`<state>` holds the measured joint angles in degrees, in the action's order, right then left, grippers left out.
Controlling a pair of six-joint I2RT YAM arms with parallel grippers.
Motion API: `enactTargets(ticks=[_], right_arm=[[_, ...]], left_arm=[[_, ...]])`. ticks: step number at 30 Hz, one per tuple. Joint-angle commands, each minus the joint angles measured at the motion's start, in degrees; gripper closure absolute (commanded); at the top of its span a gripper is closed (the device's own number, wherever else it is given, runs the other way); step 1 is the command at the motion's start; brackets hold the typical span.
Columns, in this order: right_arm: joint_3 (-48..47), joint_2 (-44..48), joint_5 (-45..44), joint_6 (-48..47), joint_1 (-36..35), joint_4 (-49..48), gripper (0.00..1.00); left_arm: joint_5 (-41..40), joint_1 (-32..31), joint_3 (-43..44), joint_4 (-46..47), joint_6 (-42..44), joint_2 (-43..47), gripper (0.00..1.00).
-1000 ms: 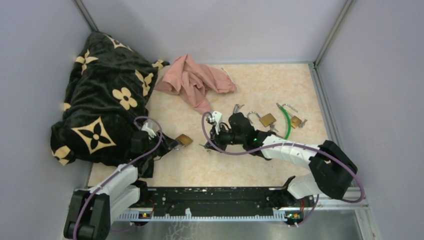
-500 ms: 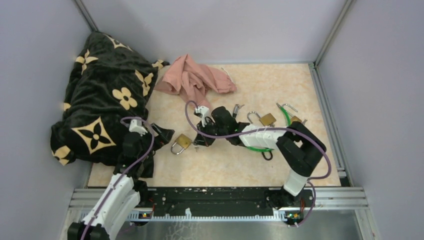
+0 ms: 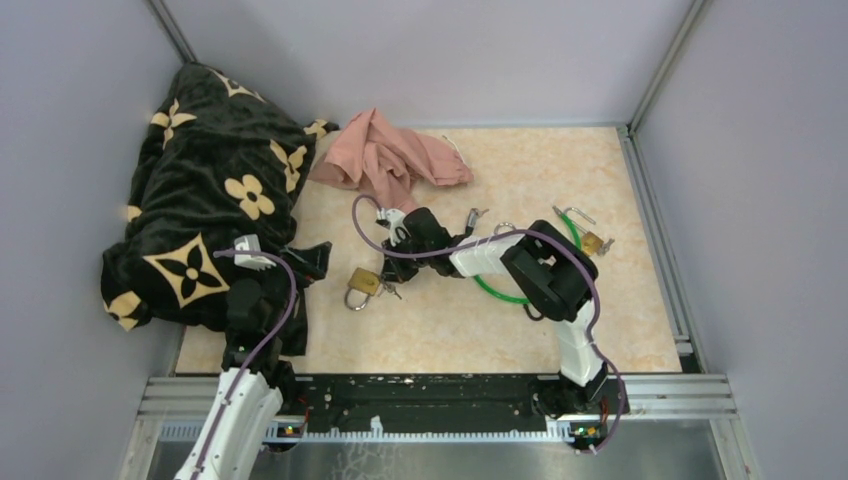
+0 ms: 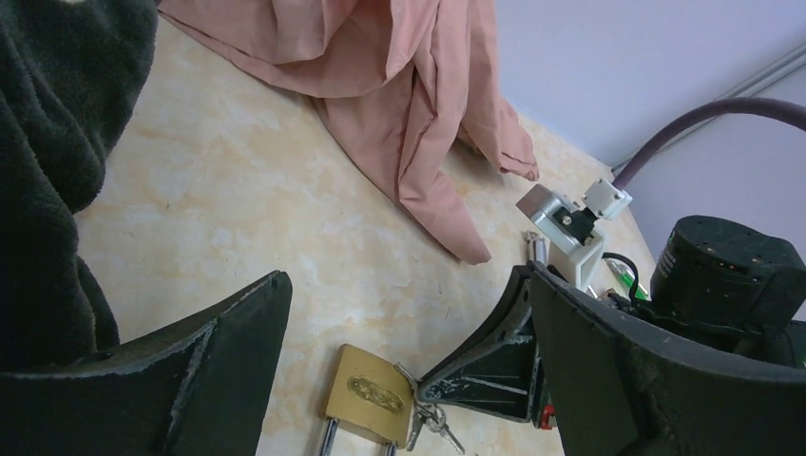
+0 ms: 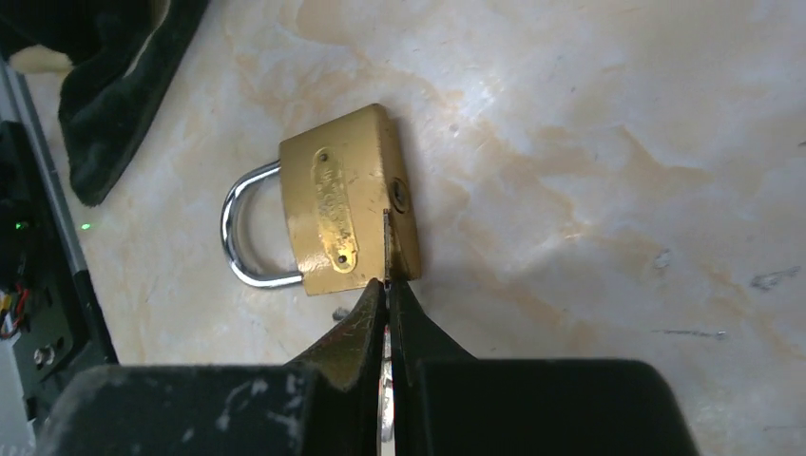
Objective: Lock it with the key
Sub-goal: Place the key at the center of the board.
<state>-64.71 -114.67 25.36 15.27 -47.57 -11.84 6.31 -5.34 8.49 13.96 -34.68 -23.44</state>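
A brass padlock (image 3: 361, 282) with a steel shackle lies flat on the table (image 3: 450, 330); in the right wrist view the padlock (image 5: 337, 204) shows both shackle legs meeting the body. My right gripper (image 3: 389, 277) is shut on the key (image 5: 386, 233), whose blade touches the lock's bottom edge beside the keyhole (image 5: 401, 197). Spare keys (image 4: 433, 422) hang under the right gripper (image 5: 387, 285). My left gripper (image 3: 308, 264) stands wide open just left of the padlock (image 4: 371, 394), touching nothing. In its own wrist view the left gripper (image 4: 409, 281) frames the lock.
A black blanket with tan flowers (image 3: 205, 200) is heaped at the left, close against the left arm. A pink cloth (image 3: 390, 160) lies behind. A green cable (image 3: 574, 245), another padlock (image 3: 590, 240) and a loose key (image 3: 476, 215) lie to the right.
The left gripper opened, let the padlock go onto the table and drew back left. The right arm swung left, bringing the key up against the padlock.
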Motion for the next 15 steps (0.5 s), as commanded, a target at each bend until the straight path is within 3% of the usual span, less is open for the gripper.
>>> enactTargets(ticks=[1,5,7,15], right_arm=[[-3.7,-1.7,-3.3,0.2,1.1,-0.6,1.0],[-5.6,0.1,-4.4,-1.7,1.6,5.7,0.68],[-6.9,2.5,-6.7,-3.0,1.8,10.8,0.58],[-3.3,17.2,-32.8,-6.1,7.0,32.5,0.43]], left_arm=[[0.5,0.3,-1.0,3.2,0.0,1.3,0.01],[1.2,0.3,-1.2,3.8,-0.2,1.3,0.01],[1.5,0.3,-1.3,4.0,-0.5,1.1,0.01],[2.1,0.2,-1.5,4.5,-1.0,0.8,0.01]])
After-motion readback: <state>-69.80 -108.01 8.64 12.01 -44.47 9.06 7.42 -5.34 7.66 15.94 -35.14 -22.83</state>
